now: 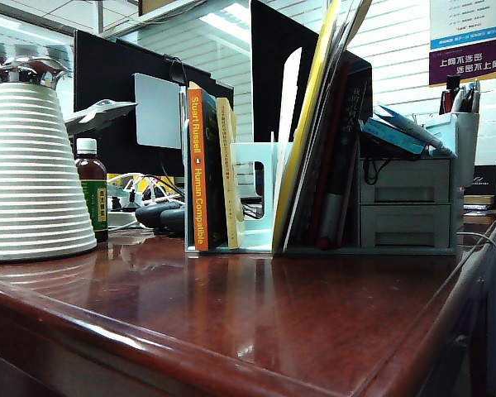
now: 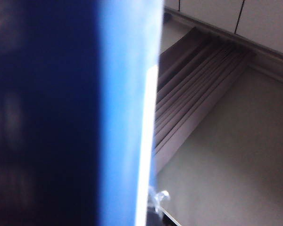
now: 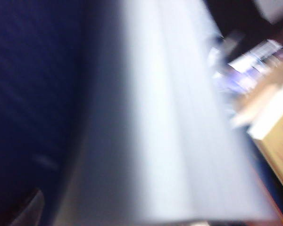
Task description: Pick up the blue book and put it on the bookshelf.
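The blue book (image 2: 118, 117) fills half of the left wrist view, pressed close to the camera, with a white strip along its edge and ceiling panels behind it. My left gripper (image 2: 148, 214) is shut on the book; only one fingertip (image 2: 159, 197) shows beside it. The right wrist view is blurred: a dark blue face (image 3: 33, 94) and a pale band (image 3: 170, 132) lie right against the camera, and my right gripper's own jaws are lost in the blur. The mint-green bookshelf (image 1: 252, 198) stands on the desk in the exterior view. Neither arm nor the book shows there.
On the bookshelf stand an orange-spined book (image 1: 199, 165) and a leaning thin yellow book (image 1: 310, 124), with a gap between them. A grey drawer organizer (image 1: 405, 203) sits to its right. A white ribbed jug (image 1: 29, 165) and a brown bottle (image 1: 91, 194) stand at the left.
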Controlling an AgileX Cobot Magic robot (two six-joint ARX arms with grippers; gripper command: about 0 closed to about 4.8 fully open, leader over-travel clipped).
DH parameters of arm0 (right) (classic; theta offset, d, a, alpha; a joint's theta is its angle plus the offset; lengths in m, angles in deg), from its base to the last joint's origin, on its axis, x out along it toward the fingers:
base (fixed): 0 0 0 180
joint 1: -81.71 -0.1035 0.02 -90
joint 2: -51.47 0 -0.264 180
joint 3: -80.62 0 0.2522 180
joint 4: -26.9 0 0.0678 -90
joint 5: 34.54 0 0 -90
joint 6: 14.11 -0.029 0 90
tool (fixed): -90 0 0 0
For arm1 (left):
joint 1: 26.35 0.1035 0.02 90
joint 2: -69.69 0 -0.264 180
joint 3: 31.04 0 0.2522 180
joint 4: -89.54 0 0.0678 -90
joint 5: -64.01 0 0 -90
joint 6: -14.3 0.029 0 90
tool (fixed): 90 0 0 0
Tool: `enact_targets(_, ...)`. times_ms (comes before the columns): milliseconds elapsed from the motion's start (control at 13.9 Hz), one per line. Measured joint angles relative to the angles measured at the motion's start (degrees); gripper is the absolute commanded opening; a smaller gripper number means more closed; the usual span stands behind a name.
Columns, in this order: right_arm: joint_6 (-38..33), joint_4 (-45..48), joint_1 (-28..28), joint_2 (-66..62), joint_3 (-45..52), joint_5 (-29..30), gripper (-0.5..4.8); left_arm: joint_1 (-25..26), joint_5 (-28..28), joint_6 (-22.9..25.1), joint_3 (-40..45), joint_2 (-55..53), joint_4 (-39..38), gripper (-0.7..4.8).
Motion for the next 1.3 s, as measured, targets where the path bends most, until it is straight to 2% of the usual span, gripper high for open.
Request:
enact_targets(288, 0.0, 1.0, 0.0, 0.0, 0.0, 8.3, 4.79, 0.1, 3.0, 0.0, 0.0, 0.0, -2.8, -0.05)
enact_targets(360, 0.0, 1.0, 0.0, 0.0, 0.0, 8.8, 4.79, 0.1, 3.7, 0.0, 0.0, 0.0, -3.1, -0.05)
enact_targets(504, 0.0, 2.1, 0.0, 0.0, 0.0, 8.2, 4.79, 0.1, 3.8, 0.0, 0.0, 0.0, -3.9, -0.05)
enact_targets(720, 0.0, 2.6, 0.0, -0.2, 0.0, 3.9, 4.79, 0.1, 2.6, 0.0, 0.0, 0.0, -4.0, -0.05)
enact_targets(936, -0.2, 6.4, 0.0, -2.9, 0.0, 3.0, 4.79, 0.1, 1.4, 0.0, 0.0, 0.0, -3.8, -0.05)
enact_targets(1008, -1.1, 9.0, 0.0, -4.3, 0.0, 3.0, 4.62, 0.1, 0.9, 0.0, 0.0, 0.0, -3.7, -0.05)
enact_targets(1080, -1.4, 10.7, 0.0, -5.2, 0.0, 2.7, 4.13, 0.1, 0.7, 0.0, 0.0, 0.0, -3.6, -0.05)
enact_targets(1152, -1.8, 11.8, 0.0, -5.7, 0.0, 1.6, 3.85, 0.1, 0.7, 0.0, 0.0, 0.0, -3.6, -0.05)
enact_targets(1224, -1.9, 13.3, 0.0, -6.4, 0.0, 0.9, 3.41, 0.1, 0.7, 0.0, 0.0, 0.0, -3.6, -0.05)
enact_targets(1296, -2.0, 14.5, 0.0, -7.4, 0.0, 0.6, 2.7, 0.1, 0.7, 0.0, 0.0, 0.0, -3.5, -0.05)
